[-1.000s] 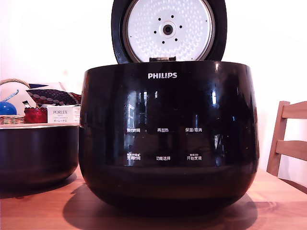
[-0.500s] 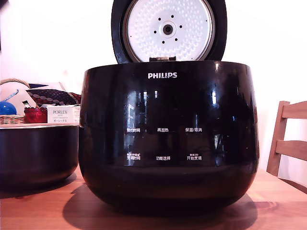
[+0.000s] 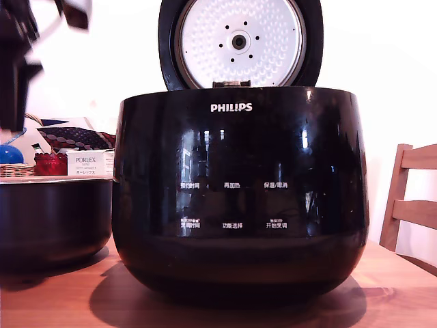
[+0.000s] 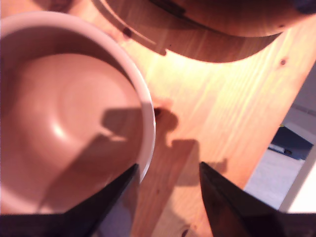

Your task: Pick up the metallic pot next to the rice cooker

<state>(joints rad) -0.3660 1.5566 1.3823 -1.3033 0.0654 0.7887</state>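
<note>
The metallic pot (image 3: 54, 219) stands on the wooden table at the exterior view's left, dark with a thin silvery rim, touching or nearly touching the rice cooker (image 3: 239, 191). The cooker is large, glossy black, marked PHILIPS, with its lid (image 3: 239, 41) raised. A dark, blurred part of my arm (image 3: 17, 61) hangs above the pot at the top left. The wrist view looks down into the pot (image 4: 64, 123), whose inside is bare. My gripper (image 4: 168, 173) is open above the pot's rim (image 4: 148, 123), one finger over the inside and the other finger over the table.
Behind the pot lie a wicker basket (image 3: 17, 169), a blue ball (image 3: 9, 154), a red jar (image 3: 50, 164) and a white PORLEX box (image 3: 85, 162). A wooden chair (image 3: 410, 198) stands at the exterior view's right. The wrist view shows the table's edge with floor (image 4: 276, 168) beyond.
My arm has come into the exterior view at the top left, above the pot. The pot, the cooker and the items behind have not moved.
</note>
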